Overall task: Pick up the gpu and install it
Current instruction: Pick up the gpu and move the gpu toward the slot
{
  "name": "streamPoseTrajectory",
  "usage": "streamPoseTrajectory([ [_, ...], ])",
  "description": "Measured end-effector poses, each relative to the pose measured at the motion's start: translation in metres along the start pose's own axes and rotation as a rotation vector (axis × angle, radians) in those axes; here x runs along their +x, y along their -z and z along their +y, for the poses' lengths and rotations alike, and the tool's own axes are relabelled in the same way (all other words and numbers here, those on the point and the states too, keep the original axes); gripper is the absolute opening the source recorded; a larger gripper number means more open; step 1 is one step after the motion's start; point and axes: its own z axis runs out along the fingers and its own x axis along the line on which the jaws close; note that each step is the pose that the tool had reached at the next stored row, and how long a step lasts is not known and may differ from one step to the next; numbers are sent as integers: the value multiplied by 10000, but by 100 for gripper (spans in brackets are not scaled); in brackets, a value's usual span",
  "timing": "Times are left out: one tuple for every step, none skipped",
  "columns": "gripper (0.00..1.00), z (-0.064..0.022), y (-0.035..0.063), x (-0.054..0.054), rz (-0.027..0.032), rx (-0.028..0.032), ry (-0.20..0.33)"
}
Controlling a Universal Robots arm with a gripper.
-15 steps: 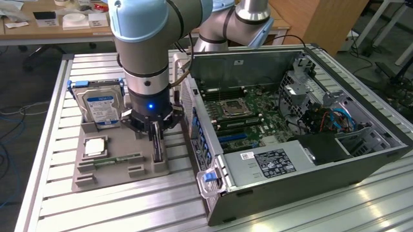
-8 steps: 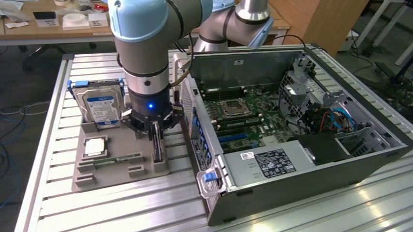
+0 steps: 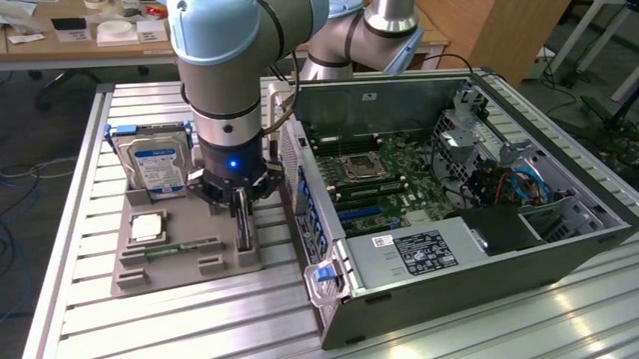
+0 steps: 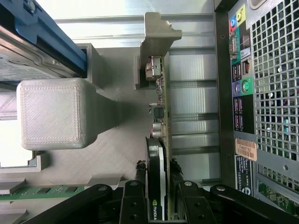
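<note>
Black gripper (image 3: 242,203) (image 4: 158,169) clamped on thin green-and-dark gpu card (image 3: 244,233) (image 4: 164,116)
Fingers pinch both faces — card on edge in grey plastic tray (image 3: 130,278), beside open computer case (image 3: 450,250).

A slatted metal table (image 3: 179,329) carries a grey parts holder (image 3: 170,273) and an open computer case (image 3: 479,292).

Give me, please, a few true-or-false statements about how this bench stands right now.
1. The gripper is closed on the gpu. True.
2. The gpu is already seated on the motherboard. False: it stands on edge in the gray tray, outside the computer case.
3. The hard drive stands upright in the tray. True.
4. The computer case is closed up. False: its side is open, with the motherboard exposed.
</note>
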Motion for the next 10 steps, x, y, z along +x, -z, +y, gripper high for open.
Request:
streamPoseTrajectory([
  [33,0,0,0,0,0,0],
  [32,0,0,0,3,0,0],
  [32,0,0,0,1,1,0],
  [27,0,0,0,0,0,0],
  [27,0,0,0,0,0,-1],
  [27,0,0,0,0,0,0],
  [27,0,0,0,0,0,-1],
  [27,0,0,0,0,0,0],
  [27,0,0,0,0,0,0],
  [27,0,0,0,0,0,0],
])
